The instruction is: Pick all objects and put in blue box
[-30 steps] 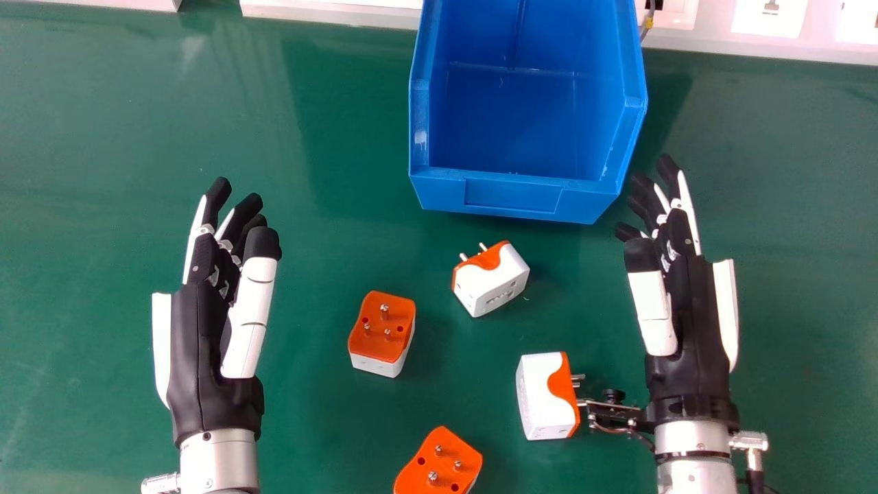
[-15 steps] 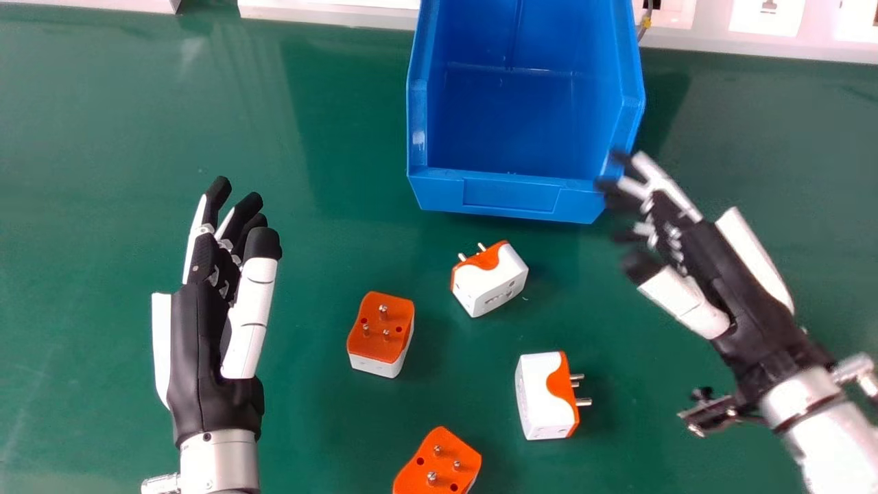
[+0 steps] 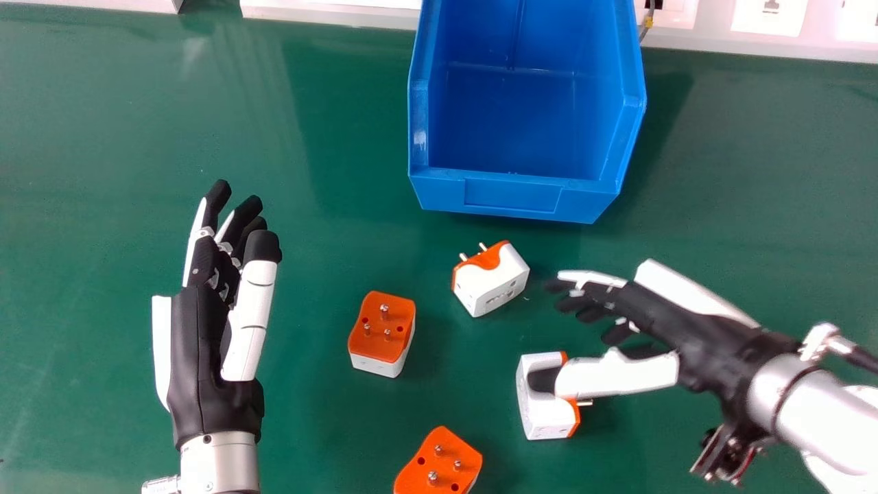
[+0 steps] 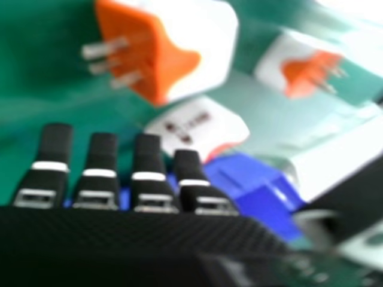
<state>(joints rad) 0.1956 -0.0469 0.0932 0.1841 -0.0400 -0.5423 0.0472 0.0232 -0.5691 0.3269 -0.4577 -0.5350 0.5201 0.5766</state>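
In the head view my right hand (image 3: 638,315) is open above the table, its thumb over the white and orange adapter (image 3: 545,412) at the lower right. Another adapter (image 3: 492,280) lies just left of its fingertips. My left hand (image 3: 206,329) stands open at the left, holding nothing. Orange-faced adapters with pins up lie at centre (image 3: 381,333) and at the bottom edge (image 3: 439,466). The blue box (image 3: 511,195) is at the top. In the right hand view, my right hand (image 4: 146,173) has an adapter (image 4: 209,48) beyond its straight fingers.
Green table surface (image 3: 329,226) lies between the left hand and the blue box. A white ledge (image 3: 686,41) with sockets runs along the table's far edge, behind the box.
My right hand has swung from beside the box's near right corner down and toward the lower right adapter, its forearm now slanting in from the right. My left hand has kept still.
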